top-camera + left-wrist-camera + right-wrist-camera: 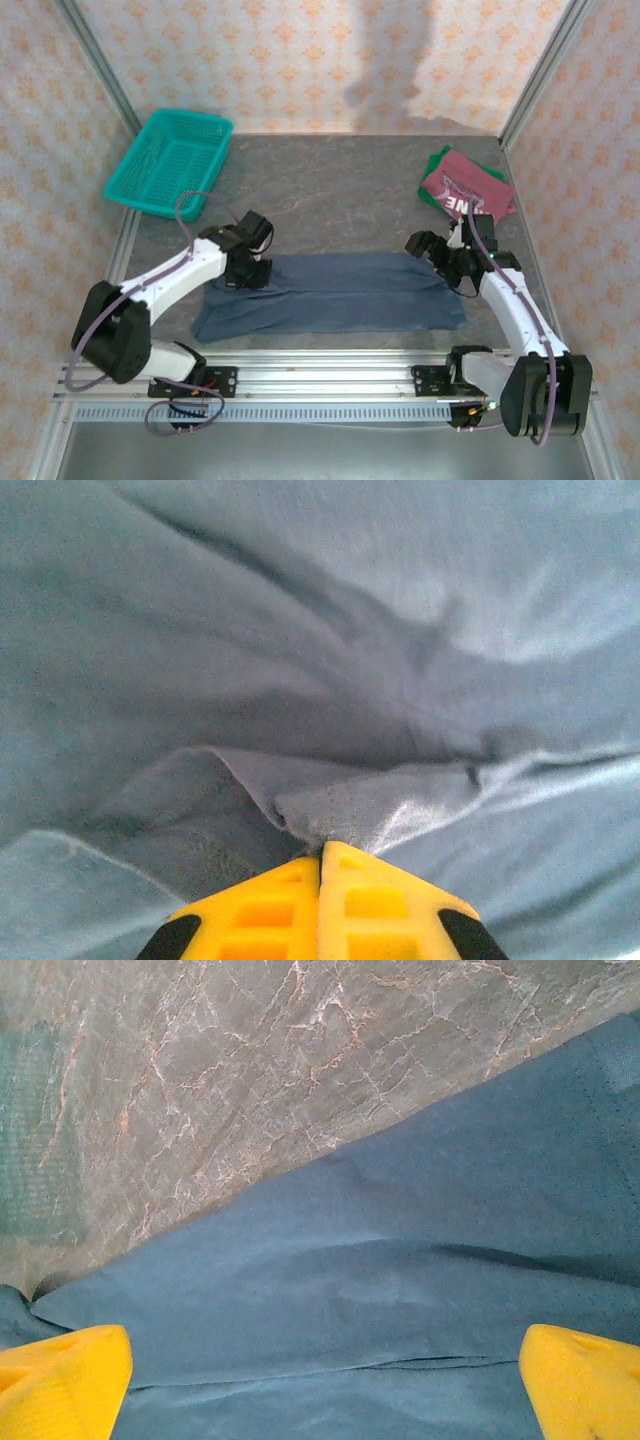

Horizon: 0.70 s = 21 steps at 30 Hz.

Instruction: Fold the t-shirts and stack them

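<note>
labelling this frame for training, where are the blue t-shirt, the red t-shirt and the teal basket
blue t-shirt (340, 292): top view, middle of the spread cloth
red t-shirt (465, 176): top view, red cloth above the white lettering
teal basket (131, 152): top view, its left rim

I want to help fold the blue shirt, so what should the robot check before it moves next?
1. Does the left gripper pinch the blue shirt? Ok, shut on a fold.
2. Does the right gripper hold the other end? Not ok, it is open over the cloth.
3. Is the red shirt apart from the blue shirt? Ok.
4. Is the basket out of the way? Ok, far left corner.
5. Does the pinch catch every layer? Cannot tell.
</note>
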Tool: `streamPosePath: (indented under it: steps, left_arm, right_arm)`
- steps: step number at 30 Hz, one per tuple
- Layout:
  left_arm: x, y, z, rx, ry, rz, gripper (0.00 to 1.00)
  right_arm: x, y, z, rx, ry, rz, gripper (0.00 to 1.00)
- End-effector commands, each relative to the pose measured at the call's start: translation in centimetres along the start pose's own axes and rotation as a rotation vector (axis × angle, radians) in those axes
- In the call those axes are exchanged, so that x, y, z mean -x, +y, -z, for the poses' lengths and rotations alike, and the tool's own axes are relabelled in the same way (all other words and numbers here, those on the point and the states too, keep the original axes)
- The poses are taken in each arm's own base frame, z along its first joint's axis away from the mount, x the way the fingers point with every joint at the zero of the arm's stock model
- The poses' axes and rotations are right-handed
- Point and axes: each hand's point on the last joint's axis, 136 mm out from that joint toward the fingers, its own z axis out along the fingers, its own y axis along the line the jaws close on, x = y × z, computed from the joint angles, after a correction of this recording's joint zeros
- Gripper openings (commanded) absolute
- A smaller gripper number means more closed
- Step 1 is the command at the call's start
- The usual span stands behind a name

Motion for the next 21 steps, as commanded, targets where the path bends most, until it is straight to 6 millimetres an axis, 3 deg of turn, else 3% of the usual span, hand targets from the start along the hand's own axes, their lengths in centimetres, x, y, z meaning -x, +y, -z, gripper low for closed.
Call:
streamPosePath:
  steps: [1,6,7,9,11,14,17,19,21]
  left_arm:
    - [-2.8,1.0,-0.4,0.046,-0.021,0.114,0.0]
    - [-6.0,0.5,-0.6,-0.029,-0.095,0.213,0.03]
    - [-6.3,0.1,-0.6,-0.057,-0.098,0.221,0.11]
    - [-6.7,-0.3,-0.1,-0.085,-0.099,0.22,0.44]
    - [-6.2,-0.4,1.3,-0.093,-0.131,0.207,0.59]
    - [-3.6,-1.9,5.5,-0.17,-0.252,0.181,0.73]
    - [-1.2,-2.0,7.9,-0.154,-0.341,0.202,0.79]
    - [-1.1,0.5,6.8,-0.012,-0.291,0.289,0.77]
    - [-0.9,2.7,4.7,0.133,-0.2,0.353,0.69]
  right_arm:
    - [0.8,0.2,-0.2,0.001,-0.026,0.005,0.99]
    - [0.9,0.2,-0.5,-0.002,-0.023,0.004,0.99]
    - [0.9,0.1,-0.6,-0.004,-0.023,0.004,0.99]
    - [1.0,0.2,-0.7,-0.001,-0.022,0.003,0.99]
    - [1.1,0.1,-0.8,-0.005,-0.018,0.001,1.0]
    - [1.2,0.2,-1.0,-0.004,-0.01,-0.005,0.99]
    - [1.3,-0.3,-1.1,-0.034,-0.015,-0.017,1.0]
    - [1.2,-0.9,-1.2,-0.074,-0.009,-0.026,0.99]
    - [0.8,-2.4,-1.2,-0.186,0.007,-0.018,0.96]
